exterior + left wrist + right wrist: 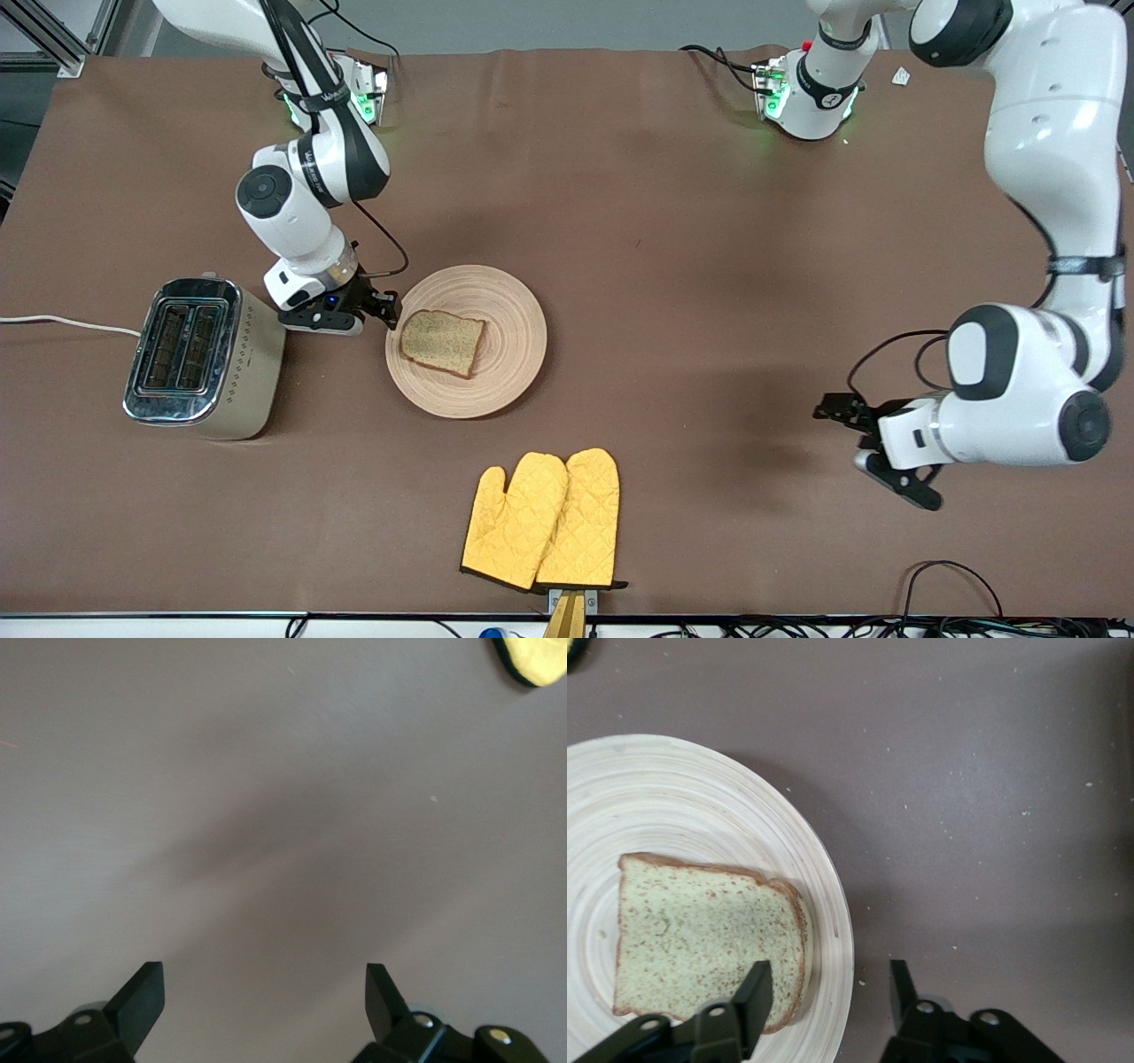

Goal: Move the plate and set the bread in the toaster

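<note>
The wooden plate (505, 354) lies mid-table with the bread (441, 341) flat on it. The toaster (204, 359) stands beside the plate toward the right arm's end, slots empty. My right gripper (390, 312) is open and low at the plate's rim on the toaster side. In the right wrist view the gripper (828, 988) straddles the rim of the plate (700, 815): one finger is over the bread (700, 930), the other over the table. My left gripper (855, 443) is open and empty over bare cloth at the left arm's end; it also shows in the left wrist view (266, 988).
A pair of yellow oven mitts (545, 518) lies nearer the front camera than the plate, by the table's front edge; a corner of a mitt (532, 660) shows in the left wrist view. The toaster's white cord (62, 321) runs off the right arm's end.
</note>
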{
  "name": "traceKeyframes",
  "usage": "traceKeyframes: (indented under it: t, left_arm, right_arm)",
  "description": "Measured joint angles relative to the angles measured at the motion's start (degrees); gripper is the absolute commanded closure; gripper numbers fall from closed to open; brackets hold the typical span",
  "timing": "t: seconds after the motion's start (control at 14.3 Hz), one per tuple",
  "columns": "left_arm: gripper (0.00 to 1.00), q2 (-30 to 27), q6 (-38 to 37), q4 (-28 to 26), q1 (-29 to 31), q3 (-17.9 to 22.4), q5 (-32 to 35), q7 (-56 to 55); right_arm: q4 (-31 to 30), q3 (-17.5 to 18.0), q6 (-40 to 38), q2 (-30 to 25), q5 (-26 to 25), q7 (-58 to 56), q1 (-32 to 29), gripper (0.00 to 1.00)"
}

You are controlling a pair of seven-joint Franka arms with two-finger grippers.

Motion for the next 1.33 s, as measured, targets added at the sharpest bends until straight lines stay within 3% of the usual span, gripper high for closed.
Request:
traceKeyframes:
  t: [0.21,0.49,0.7,0.98,1.33]
  left_arm:
    - [0.00,-7.60,-0.06,0.66,-0.07,0.69,5.04,-3.39]
    - [0.00,-17.81,-3.79,0.66,-0.14,1.29,5.35,-4.23]
    - [0.00,-22.24,-6.74,0.42,-0.36,1.31,5.57,-7.69]
    - [0.00,-27.09,-12.90,0.13,-0.41,1.17,5.68,-23.40]
    - [0.00,-34.50,-13.74,-5.36,-0.52,0.90,5.33,-28.57]
  right_arm:
    - [-0.12,0.09,3.54,2.91,0.00,1.41,1.10,0.48]
    - [-0.11,0.16,5.17,4.78,0.02,2.81,2.22,0.49]
    - [-0.09,0.17,5.17,4.77,0.02,4.39,2.84,0.50]
    - [-0.11,0.17,5.16,4.82,0.02,5.78,3.72,0.54]
    - [-0.19,0.17,6.87,6.81,0.02,7.18,4.53,0.54]
